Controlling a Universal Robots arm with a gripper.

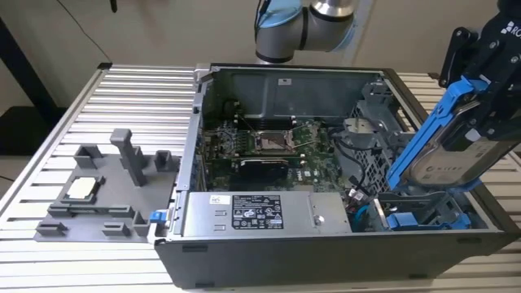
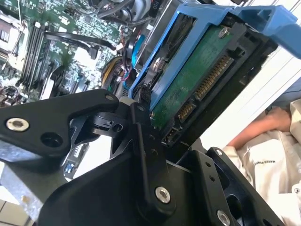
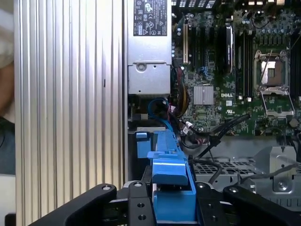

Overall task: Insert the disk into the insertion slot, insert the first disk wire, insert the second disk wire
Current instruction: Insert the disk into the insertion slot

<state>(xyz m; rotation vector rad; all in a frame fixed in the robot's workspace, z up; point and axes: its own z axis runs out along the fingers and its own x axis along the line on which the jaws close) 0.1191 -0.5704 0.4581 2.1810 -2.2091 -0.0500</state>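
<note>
Ribbed aluminium slats form the table (image 1: 82,110), their ridges running across the exterior view. On it, toward nine o'clock, sits a matt grey plastic fixture (image 1: 106,189) with blocky upright posts. A black, sheet-metal computer case (image 1: 326,262) lies open at the centre. Inside it are a green motherboard (image 1: 269,140), dense with small parts, and at six o'clock a smooth, boxy silver power supply (image 1: 260,212). Black cables (image 1: 350,152) loop beside a perforated grey cage wall (image 1: 370,162).

At three o'clock in the exterior view, the black gripper (image 3: 173,205) is clamped on the disk (image 1: 443,155), its angular bolted fingers (image 3: 136,207) pressing the bright blue plastic carrier from both sides (the first wrist view has the blue tab wedged squarely between them). The disk is a flat silver-grey slab, held tilted. Its upper end points toward one o'clock and its lower end hangs just above the insertion slot (image 1: 427,204). That slot is a rectangular bay of grey sheet metal at the case's four o'clock corner. The disk is not seated in it. Another blue-framed drive (image 1: 403,221) lies low in the same cage.

In the second wrist view, the disk's green circuit board shows its gold connector contacts, and a person's white sleeve (image 2: 268,160) lies beyond.
</note>
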